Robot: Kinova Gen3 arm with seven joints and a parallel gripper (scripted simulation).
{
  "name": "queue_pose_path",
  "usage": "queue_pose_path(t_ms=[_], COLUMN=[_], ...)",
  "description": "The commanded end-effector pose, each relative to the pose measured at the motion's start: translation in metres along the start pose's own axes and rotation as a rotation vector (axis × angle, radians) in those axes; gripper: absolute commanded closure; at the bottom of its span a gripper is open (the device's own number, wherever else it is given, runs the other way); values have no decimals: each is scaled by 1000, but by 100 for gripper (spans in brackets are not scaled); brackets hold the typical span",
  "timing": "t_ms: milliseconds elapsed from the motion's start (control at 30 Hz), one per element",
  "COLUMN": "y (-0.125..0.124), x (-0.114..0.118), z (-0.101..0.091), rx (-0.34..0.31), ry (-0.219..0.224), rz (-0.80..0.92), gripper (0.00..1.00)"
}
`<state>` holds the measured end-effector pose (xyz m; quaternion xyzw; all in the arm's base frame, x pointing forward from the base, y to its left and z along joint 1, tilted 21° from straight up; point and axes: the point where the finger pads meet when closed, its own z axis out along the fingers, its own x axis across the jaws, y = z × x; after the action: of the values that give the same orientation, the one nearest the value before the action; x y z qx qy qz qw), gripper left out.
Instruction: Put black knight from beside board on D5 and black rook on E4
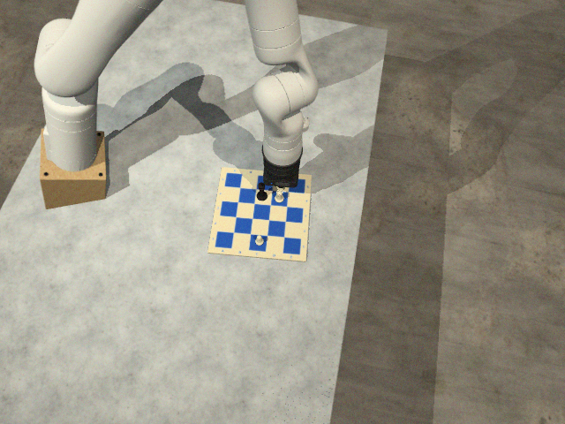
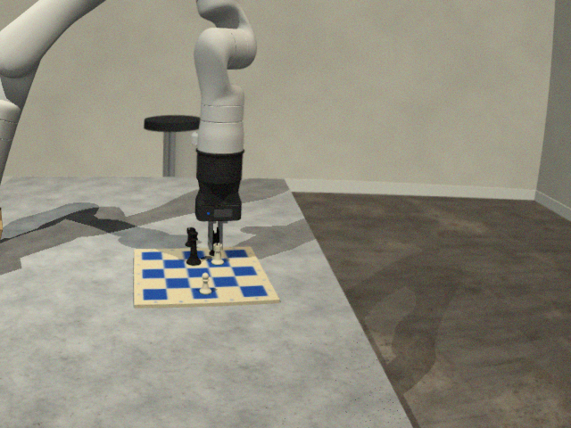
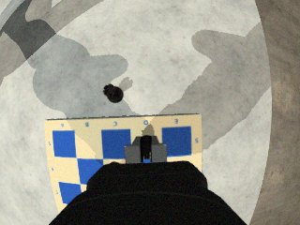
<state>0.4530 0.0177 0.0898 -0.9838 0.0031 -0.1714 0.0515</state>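
Mottled grey mat (image 1: 137,319) on brown floor (image 1: 478,228).

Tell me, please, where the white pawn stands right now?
In the top view, the white pawn stands alone on a blue square in the board's nearest row.

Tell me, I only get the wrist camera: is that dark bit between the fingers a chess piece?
Observer: It seems so. The gripper is shut on a small dark piece at the far row of the board.
Operator: What does the black housing hide?
Observer: A tall black piece, a white piece right by the fingers, and a white pawn near the front.
Operator: What holds the arm up?
Observer: A wooden block, standing apart from the board.
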Motion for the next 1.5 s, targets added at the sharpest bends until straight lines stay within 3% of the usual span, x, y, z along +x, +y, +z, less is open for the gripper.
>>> queue_pose_path(t_ms=[0,33,100,133,267,300,367,400,933,1467], y=[0,0,0,0,0,0,0,0,0,0], x=[1,1,1,1,1,1,1,1,1,0], z=[-1,-1,-1,-1,-1,-1,-1,-1,-5,-70], rx=[0,0,0,0,0,0,0,0,0,0], ry=[2,2,2,2,2,2,2,2,2,2], rz=[0,0,0,0,0,0,0,0,0,0], gripper=[85,71,71,56,56,42,42,27,27,27])
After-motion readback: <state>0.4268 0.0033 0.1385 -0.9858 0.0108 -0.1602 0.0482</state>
